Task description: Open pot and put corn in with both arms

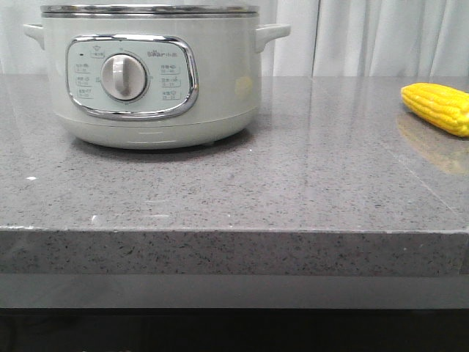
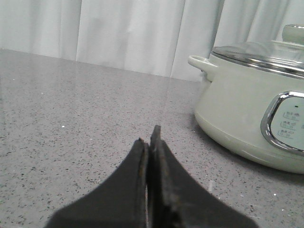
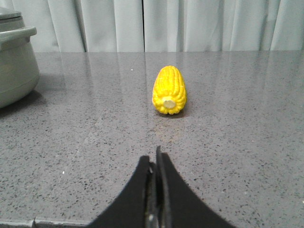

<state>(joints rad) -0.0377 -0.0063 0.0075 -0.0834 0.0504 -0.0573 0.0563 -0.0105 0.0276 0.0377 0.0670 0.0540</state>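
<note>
The pale cream-green pot (image 1: 150, 73) stands at the back left of the grey counter, its dial panel facing me. A glass lid (image 2: 259, 53) with a round knob (image 2: 293, 34) sits on it. The yellow corn (image 1: 437, 107) lies on the counter at the far right. In the right wrist view the corn (image 3: 169, 89) lies straight ahead of my right gripper (image 3: 155, 154), which is shut and empty. My left gripper (image 2: 149, 135) is shut and empty, low over the counter beside the pot (image 2: 247, 118). Neither gripper shows in the front view.
The speckled grey counter (image 1: 293, 191) ends in a thick front edge (image 1: 234, 253). White curtains (image 1: 381, 37) hang behind it. The pot's side (image 3: 14, 66) shows at the edge of the right wrist view.
</note>
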